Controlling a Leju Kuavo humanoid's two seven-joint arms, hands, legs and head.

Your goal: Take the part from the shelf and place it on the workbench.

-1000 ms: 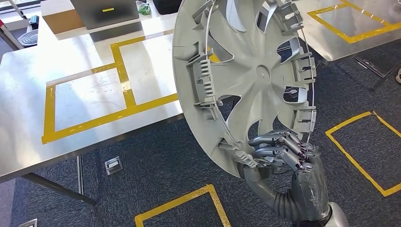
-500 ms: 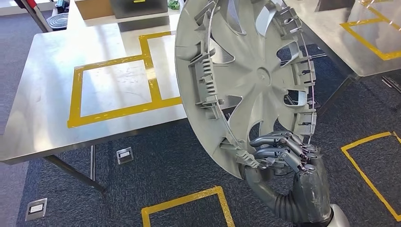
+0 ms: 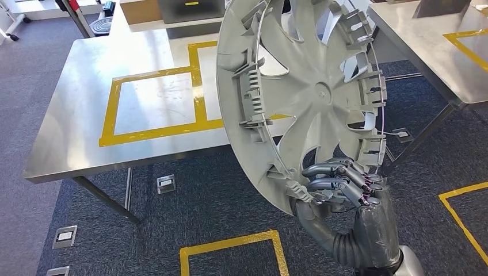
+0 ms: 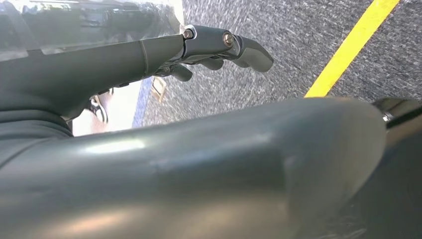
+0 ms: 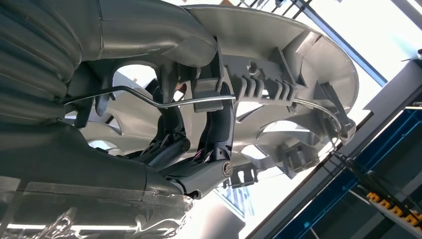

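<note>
Carrying the wheel cover to the desk

My right hand (image 3: 345, 187) has its fingers (image 3: 334, 171) clamped on the wheel cover's (image 3: 305, 92) lower rim, cover upright above them; left hand (image 4: 149, 55) hangs, fingers apart. I'd tilt it flat before lowering onto the desk (image 3: 75, 115) beyond the fingers.

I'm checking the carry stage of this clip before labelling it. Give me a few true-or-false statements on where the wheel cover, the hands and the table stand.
1. The right hand holds the wheel cover at its lower rim. True.
2. The wheel cover lies flat on the steel table. False: it is held up on edge, in front of the table.
3. The left hand holds a second part. False: it holds nothing, fingers apart over the carpet.
4. Yellow tape marks rectangles on the table. True.
</note>
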